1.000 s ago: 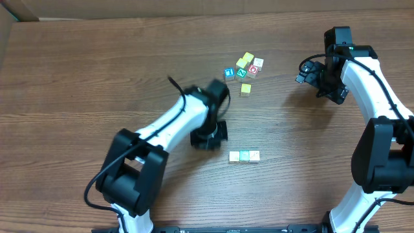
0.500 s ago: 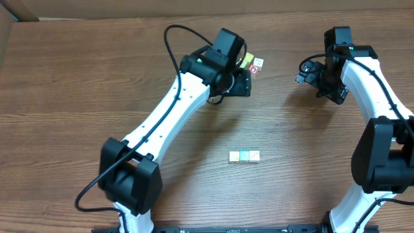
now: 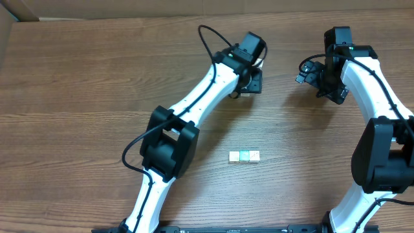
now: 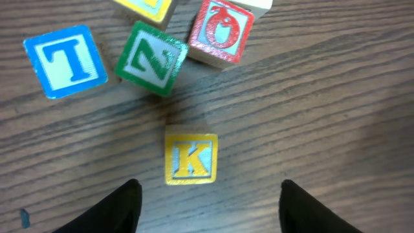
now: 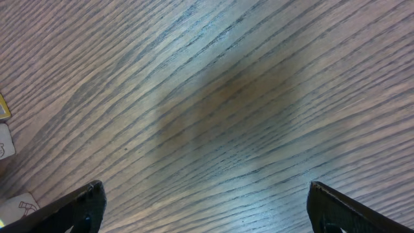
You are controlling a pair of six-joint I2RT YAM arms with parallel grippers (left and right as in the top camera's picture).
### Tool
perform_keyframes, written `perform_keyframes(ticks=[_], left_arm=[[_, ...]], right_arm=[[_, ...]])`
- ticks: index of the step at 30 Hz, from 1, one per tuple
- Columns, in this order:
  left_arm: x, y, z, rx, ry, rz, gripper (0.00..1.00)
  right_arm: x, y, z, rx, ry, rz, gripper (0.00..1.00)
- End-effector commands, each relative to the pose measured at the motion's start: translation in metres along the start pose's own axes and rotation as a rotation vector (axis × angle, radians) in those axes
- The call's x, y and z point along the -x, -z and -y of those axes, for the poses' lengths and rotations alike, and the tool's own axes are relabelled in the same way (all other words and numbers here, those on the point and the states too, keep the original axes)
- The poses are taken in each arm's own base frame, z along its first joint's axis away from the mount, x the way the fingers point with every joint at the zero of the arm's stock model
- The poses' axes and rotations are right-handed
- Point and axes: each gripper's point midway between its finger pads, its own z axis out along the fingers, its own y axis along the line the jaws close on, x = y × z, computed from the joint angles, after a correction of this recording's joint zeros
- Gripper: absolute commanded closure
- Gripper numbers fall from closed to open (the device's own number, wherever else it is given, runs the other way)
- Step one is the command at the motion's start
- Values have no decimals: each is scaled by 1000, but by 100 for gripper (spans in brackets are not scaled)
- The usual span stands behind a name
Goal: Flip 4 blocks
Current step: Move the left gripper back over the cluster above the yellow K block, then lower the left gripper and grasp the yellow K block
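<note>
Overhead: left arm stretched far, left gripper (image 3: 252,81) pointing down. Its fingers (image 4: 126,204) spread, yellow K block (image 4: 191,158) just beyond them. Right gripper (image 5: 206,191) likewise spread.

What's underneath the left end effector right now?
A yellow K block sits on the table below the open left end effector, untouched. From overhead, the arm covers it.

Left end effector (image 4: 208,197) now farther out than before, jaws wider, above the small yellow wooden letter-K cube (image 4: 191,159).
</note>
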Motion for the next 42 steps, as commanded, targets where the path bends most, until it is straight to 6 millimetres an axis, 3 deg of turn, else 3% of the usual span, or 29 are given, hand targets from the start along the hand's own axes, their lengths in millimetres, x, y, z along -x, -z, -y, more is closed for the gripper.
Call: perform_keyframes(ticks=[1,8,18,24,35,38,42], left_arm=[[2,-12,3,125,-54,74,42],[10,-11,-3,212,-43,146,46],[16,-12,-1,202,-21,173,51],[10,-33,-10,226,-21,146,53],[13,-41,-17,168,-18,106,55],[16,-41,-15,160,-16,115,62],[13,-42,-14,151,-18,102,62]], right_arm=[[3,2,-1,2,-8,8,0],[3,2,-1,2,-8,8,0],[3,2,-1,2,-8,8,0],[3,2,-1,2,-8,8,0],[3,2,-1,2,-8,8,0],[3,2,-1,2,-8,8,0],[3,2,-1,2,-8,8,0]])
